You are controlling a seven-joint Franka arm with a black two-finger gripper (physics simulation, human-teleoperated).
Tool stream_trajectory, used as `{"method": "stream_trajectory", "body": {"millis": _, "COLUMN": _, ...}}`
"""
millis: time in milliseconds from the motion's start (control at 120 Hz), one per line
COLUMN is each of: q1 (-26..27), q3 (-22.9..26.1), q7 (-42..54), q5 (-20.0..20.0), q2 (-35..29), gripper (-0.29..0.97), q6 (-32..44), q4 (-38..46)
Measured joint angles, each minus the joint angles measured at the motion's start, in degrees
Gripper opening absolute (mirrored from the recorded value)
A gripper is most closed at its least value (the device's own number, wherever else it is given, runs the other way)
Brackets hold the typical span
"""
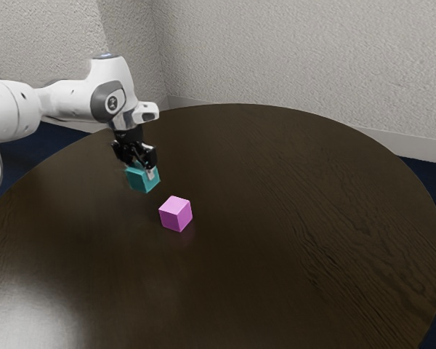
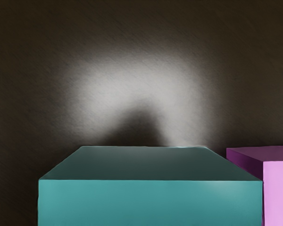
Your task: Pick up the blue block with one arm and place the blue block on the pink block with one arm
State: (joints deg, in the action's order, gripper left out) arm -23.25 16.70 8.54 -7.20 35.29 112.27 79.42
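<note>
The pincer (image 1: 144,171) pinches the blue block (image 1: 141,182) from two sides, left of the counter's (image 1: 298,218) middle in the exterior view. The block looks teal and sits slightly tilted between the fingers. Whether it touches the counter is unclear. The pink block (image 1: 175,213) rests on the dark wood just beside it, toward the exterior view's right, apart from it. In the wrist view the blue block (image 2: 151,197) lies under the hand, the pink block (image 2: 273,188) close alongside.

Side camera overlooks table (image 1: 312,218); wrist camera skims it.
</note>
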Motion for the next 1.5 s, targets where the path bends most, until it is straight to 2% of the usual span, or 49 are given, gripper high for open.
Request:
{"method": "stream_trajectory", "body": {"millis": 700, "q1": 4.42, "q3": 0.16, "q7": -11.38, "q5": 1.19, "q2": -3.40, "gripper": 0.33, "q6": 1.29, "q4": 5.57}}
{"method": "stream_trajectory", "body": {"millis": 1217, "q1": 5.90, "q3": 2.99, "q7": -11.26, "q5": 1.07, "q2": -3.10, "gripper": 0.33, "q6": 2.58, "q4": 6.00}}
{"method": "stream_trajectory", "body": {"millis": 1500, "q1": 6.09, "q3": 3.00, "q7": -11.03, "q5": 1.40, "q2": -5.65, "gripper": 0.33, "q6": 2.76, "q4": 10.34}}
